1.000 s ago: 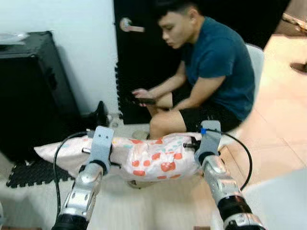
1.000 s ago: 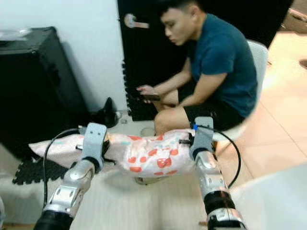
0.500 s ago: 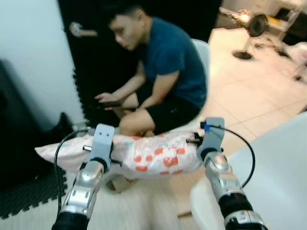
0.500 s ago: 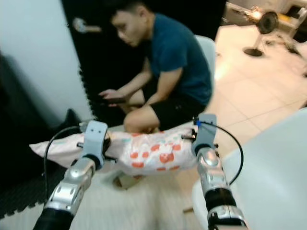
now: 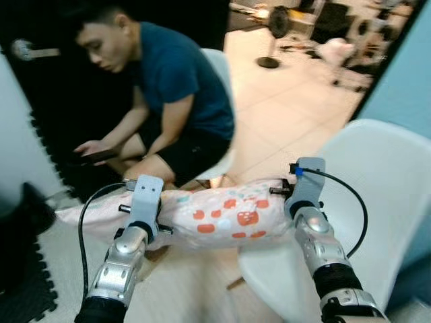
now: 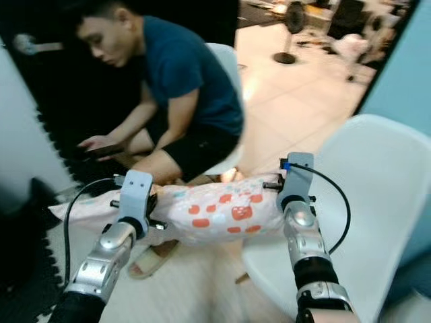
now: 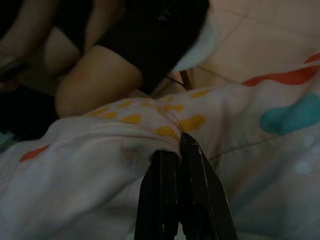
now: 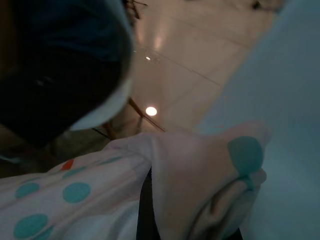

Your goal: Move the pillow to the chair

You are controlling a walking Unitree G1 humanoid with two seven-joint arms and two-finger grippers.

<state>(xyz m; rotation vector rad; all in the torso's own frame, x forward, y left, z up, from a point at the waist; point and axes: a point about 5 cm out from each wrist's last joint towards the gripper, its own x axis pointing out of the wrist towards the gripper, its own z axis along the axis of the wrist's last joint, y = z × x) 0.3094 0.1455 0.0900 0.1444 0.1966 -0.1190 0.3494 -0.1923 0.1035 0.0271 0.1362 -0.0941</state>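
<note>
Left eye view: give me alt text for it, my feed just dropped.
Both end effectors, left and right, carry a spotted pillow stretched between them, its right end over the seat of a white chair. Behind it a person sits on another white chair, bent over a phone. A fan stands far back on the tiled floor.
</note>
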